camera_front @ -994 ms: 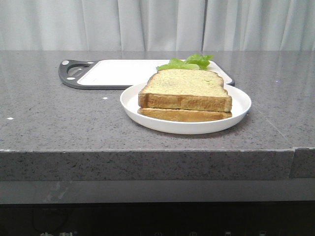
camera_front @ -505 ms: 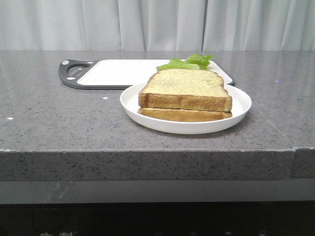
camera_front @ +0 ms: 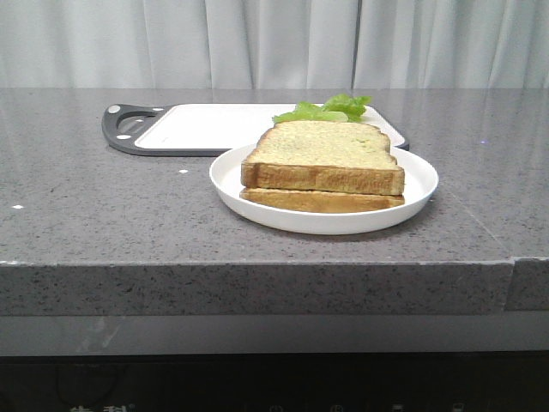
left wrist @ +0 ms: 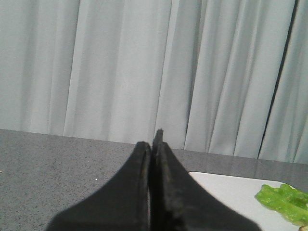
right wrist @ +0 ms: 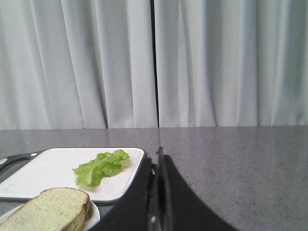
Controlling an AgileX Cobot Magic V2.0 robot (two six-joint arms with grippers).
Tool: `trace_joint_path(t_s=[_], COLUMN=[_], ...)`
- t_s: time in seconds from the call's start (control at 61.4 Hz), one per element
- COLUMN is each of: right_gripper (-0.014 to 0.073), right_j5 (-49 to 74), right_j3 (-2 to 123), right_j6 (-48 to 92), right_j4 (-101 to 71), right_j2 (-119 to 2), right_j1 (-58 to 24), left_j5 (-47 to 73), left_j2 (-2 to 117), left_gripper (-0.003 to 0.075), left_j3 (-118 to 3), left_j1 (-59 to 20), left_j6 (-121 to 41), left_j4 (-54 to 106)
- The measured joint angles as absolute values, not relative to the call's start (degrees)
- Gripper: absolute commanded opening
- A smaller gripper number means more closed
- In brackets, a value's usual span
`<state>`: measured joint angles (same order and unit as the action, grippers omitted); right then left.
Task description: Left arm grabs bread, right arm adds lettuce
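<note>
The bread (camera_front: pixel 322 159), a thick pale tan slice, lies on top of a thinner slice (camera_front: pixel 322 201) on a white plate (camera_front: pixel 230 182). It also shows in the right wrist view (right wrist: pixel 53 209). The lettuce (camera_front: pixel 324 109) lies on a white cutting board (camera_front: pixel 206 124) behind the plate, and shows in the left wrist view (left wrist: pixel 281 201) and the right wrist view (right wrist: pixel 101 167). My left gripper (left wrist: pixel 153 144) is shut and empty, above the counter, to the left of the board. My right gripper (right wrist: pixel 159 161) is shut and empty, to the right of the board and plate. Neither gripper shows in the front view.
The cutting board has a dark rim and a handle (camera_front: pixel 124 124) at its left end. The grey stone counter (camera_front: pixel 103 215) has its front edge close to the plate. White curtains (camera_front: pixel 257 43) hang behind the counter.
</note>
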<state>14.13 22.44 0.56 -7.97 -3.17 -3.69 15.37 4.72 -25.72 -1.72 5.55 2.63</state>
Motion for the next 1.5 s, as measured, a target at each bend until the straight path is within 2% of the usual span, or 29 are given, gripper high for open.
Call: trace_joint_path(t_s=[0.31,0.554,0.864,0.929,0.961,1.027,1.108,1.173,1.222,1.271,1.499], right_gripper=[-0.0118,-0.0118,-0.0118,-0.0108,-0.0091,0.0010,0.0220,0.0347,0.0405,0.0427,0.0426], right_j5=[25.33,33.23,37.90,38.33,38.33,38.45,38.45,38.45,38.45,38.45,38.45], right_j3=[35.85,36.45,36.45,36.45,36.45,36.45,36.45,36.45,36.45,36.45,36.45], right_j6=[0.53,0.53,0.53,0.53,0.53,0.53,0.53,0.53,0.53,0.53,0.53], right_j4=[-7.97,-7.97,-7.97,-7.97,-7.97,-7.97,-7.97,-7.97,-7.97,-7.97,-7.97], right_j2=[-15.80,-23.02,-27.97,-28.39,-28.62,-29.08,-29.61,-30.00,-30.26,-30.27,-30.37], right_j1=[-3.69,-3.69,-3.69,-3.69,-3.69,-3.69,-3.69,-3.69,-3.69,-3.69,-3.69], left_j5=[27.71,33.41,35.02,35.88,36.32,36.66,36.78,36.90,37.20,38.02,43.68], left_j2=[16.61,21.53,23.30,23.81,24.18,25.39,27.20,28.85,30.37,32.18,43.83], left_gripper=[-0.0020,-0.0020,-0.0019,0.0010,0.0049,0.0155,0.0331,0.0419,0.0434,0.0423,0.0398], left_j3=[-38.18,-38.42,-38.42,-38.42,-38.42,-38.42,-38.42,-38.51,-38.94,-39.71,-46.10], left_j1=[-1.72,-1.72,-1.72,-1.72,-1.72,-1.72,-1.72,-1.72,-1.72,-1.72,-1.72], left_j6=[5.55,5.55,5.55,5.55,5.55,5.55,5.55,5.44,5.37,4.55,-10.24], left_j4=[2.63,2.63,2.63,2.63,2.63,2.63,2.63,2.75,3.35,4.67,20.58])
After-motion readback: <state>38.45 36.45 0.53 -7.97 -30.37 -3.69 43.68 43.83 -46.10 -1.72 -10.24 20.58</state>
